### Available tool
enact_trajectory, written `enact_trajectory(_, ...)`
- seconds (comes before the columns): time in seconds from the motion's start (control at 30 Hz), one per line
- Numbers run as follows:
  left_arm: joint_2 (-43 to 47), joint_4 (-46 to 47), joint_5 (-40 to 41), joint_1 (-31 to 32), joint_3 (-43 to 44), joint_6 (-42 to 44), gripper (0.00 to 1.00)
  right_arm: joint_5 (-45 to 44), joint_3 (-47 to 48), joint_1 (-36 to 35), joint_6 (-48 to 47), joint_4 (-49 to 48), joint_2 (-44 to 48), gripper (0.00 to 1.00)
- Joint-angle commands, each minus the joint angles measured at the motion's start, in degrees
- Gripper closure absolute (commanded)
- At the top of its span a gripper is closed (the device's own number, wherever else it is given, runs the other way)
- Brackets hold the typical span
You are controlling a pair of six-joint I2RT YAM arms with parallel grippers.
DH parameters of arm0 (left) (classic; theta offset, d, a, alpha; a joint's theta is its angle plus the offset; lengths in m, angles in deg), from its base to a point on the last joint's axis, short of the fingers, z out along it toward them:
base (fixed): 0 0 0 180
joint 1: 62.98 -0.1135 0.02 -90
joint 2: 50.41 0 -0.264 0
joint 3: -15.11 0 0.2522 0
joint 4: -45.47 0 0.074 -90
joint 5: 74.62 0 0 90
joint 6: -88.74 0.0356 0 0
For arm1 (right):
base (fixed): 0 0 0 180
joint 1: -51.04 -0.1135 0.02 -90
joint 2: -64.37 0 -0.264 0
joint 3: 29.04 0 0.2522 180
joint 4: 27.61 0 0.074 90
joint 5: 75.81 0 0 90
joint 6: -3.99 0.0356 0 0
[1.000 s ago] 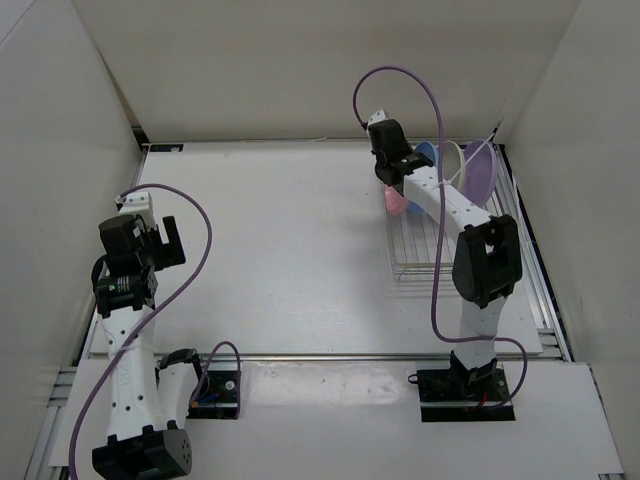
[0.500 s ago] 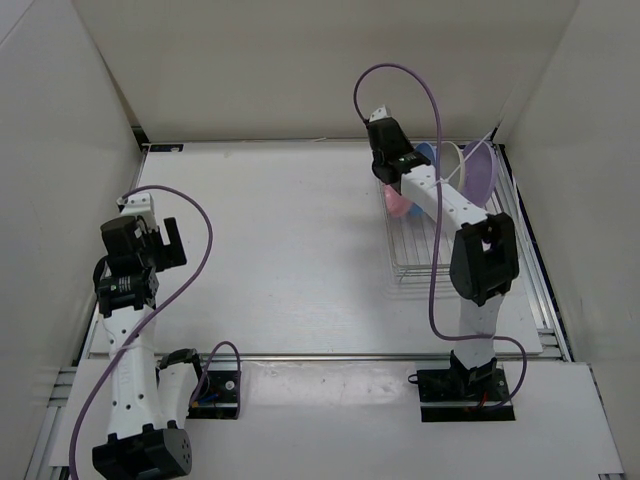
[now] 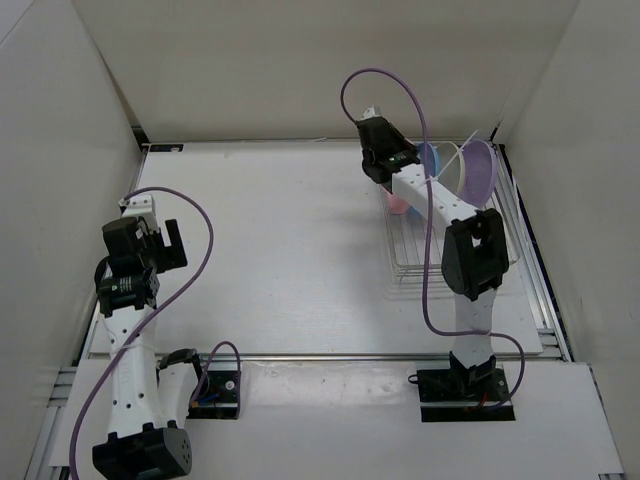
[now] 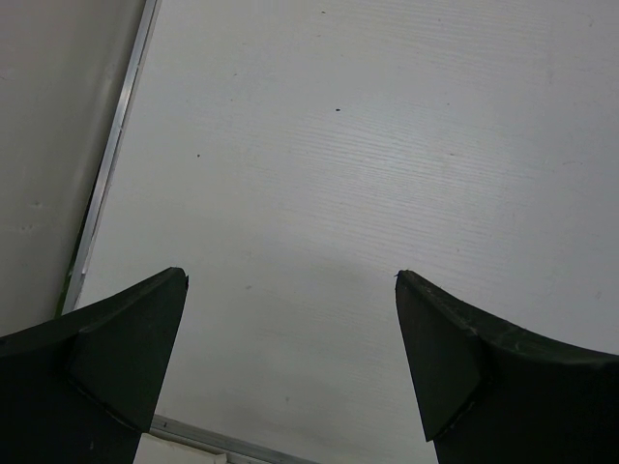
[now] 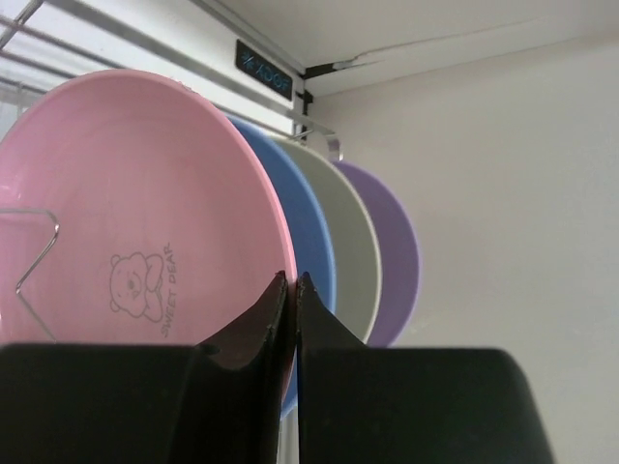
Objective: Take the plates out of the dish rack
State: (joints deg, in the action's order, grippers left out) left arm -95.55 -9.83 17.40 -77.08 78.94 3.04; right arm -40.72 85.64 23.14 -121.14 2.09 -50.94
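Four plates stand on edge in the silver wire dish rack [image 3: 455, 240] at the far right: pink [image 3: 396, 203], blue [image 3: 428, 157], cream-white [image 3: 452, 165] and lavender purple [image 3: 478, 170]. In the right wrist view the pink plate [image 5: 126, 213] is nearest, then blue [image 5: 311, 251], cream [image 5: 353, 251] and purple [image 5: 397, 251]. My right gripper [image 5: 293, 278] is shut on the pink plate's rim, one finger on each side; it also shows in the top view [image 3: 388, 182]. My left gripper [image 3: 152, 238] is open and empty above bare table at the left [image 4: 290, 280].
The rack's top rail [image 5: 145, 43] runs behind the plates, and a wire prong [image 5: 29, 261] crosses the pink plate's face. White walls enclose the table on the left, back and right. A metal strip [image 4: 106, 184] edges the table on the left.
My right wrist has turned and moved a little farther back, still closed on the pink plate's rim. The left arm has barely moved.
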Motion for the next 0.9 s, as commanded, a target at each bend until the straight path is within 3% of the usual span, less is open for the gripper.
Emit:
enact_trajectory(0.0,0.3,1.0,-1.4,0.2,-0.3,0.8,0.00,-6.1,4.7,0.0,-7.6,-8.0,-0.7,1.00)
enact_trajectory(0.2,0.3,1.0,-1.4,0.2,0.3,1.3,0.00,-8.0,9.4,0.0,-11.6,-10.6,-1.2,1.00)
enact_trajectory(0.5,-2.7,1.0,-0.9,0.2,4.0,1.3,0.00,-7.5,8.2,0.0,-16.1,-15.3,6.5,1.00)
enact_trajectory(0.67,-5.3,2.2,-5.5,0.2,7.4,0.8,0.00,-2.8,9.3,-0.7,-7.3,-9.3,14.3,1.00)
enact_trajectory(0.73,-7.0,2.2,-8.9,0.2,9.1,0.8,0.00,1.5,10.8,-1.8,-1.1,1.5,17.6,1.00)
enact_trajectory(0.8,-10.6,1.5,-15.5,0.8,12.6,0.8,0.00,13.0,12.2,-1.8,10.1,13.5,21.2,1.00)
enact_trajectory(0.87,-13.9,0.7,-23.2,1.7,15.4,1.3,0.00,24.9,9.2,-1.8,18.6,19.3,24.2,1.00)
